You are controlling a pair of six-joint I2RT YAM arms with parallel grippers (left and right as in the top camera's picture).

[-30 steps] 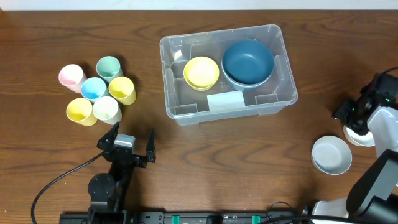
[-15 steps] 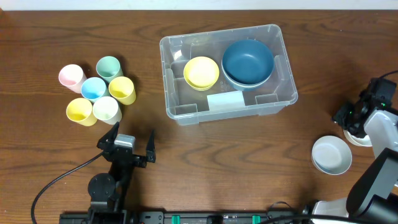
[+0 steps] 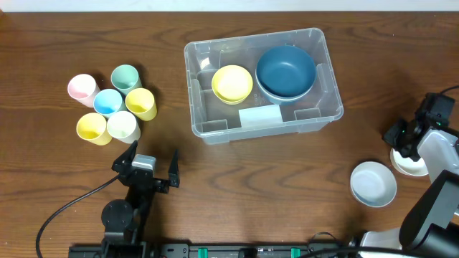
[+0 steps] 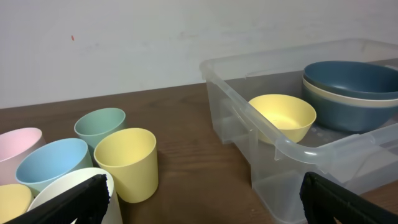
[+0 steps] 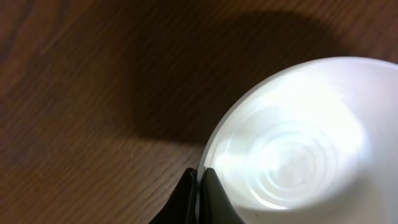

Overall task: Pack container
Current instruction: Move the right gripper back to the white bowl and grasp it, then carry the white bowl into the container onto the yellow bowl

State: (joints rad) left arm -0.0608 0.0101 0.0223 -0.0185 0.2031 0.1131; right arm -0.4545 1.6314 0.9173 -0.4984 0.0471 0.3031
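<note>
Two white bowls lie at the lower right of the overhead view, well apart from the container (image 3: 251, 39), which sits at upper centre with its white label (image 3: 259, 115) facing the lower edge.

**Change.** Over the last second the right gripper (image 3: 410, 140) has moved toward the lower edge of the frame. The gripped white bowl (image 3: 406, 165) beneath it has shifted the same way. The free white bowl (image 3: 373, 183), now just beside it, has slid toward the lower left, probably nudged, though no contact can be seen.

**Grip.** In the right wrist view the fingertips (image 5: 183, 199) are pressed together on the bowl's rim, with only a thin pale line between them. The left gripper (image 3: 150, 160) is spread wide and idle at lower left, below the six cups (image 3: 108, 102), which have not moved.

**Contents.** The container already holds a yellow bowl (image 3: 232, 84) and a dark blue bowl (image 3: 286, 72). The left wrist view shows the blue one nested on a paler bowl.

**Meaning.** The grasp appears secured, so the step in hand is likely lifting this bowl and carrying it toward the upper left into the container. A rim pinch may let the bowl tilt. The displaced free bowl has to be approached at its new spot.
</note>
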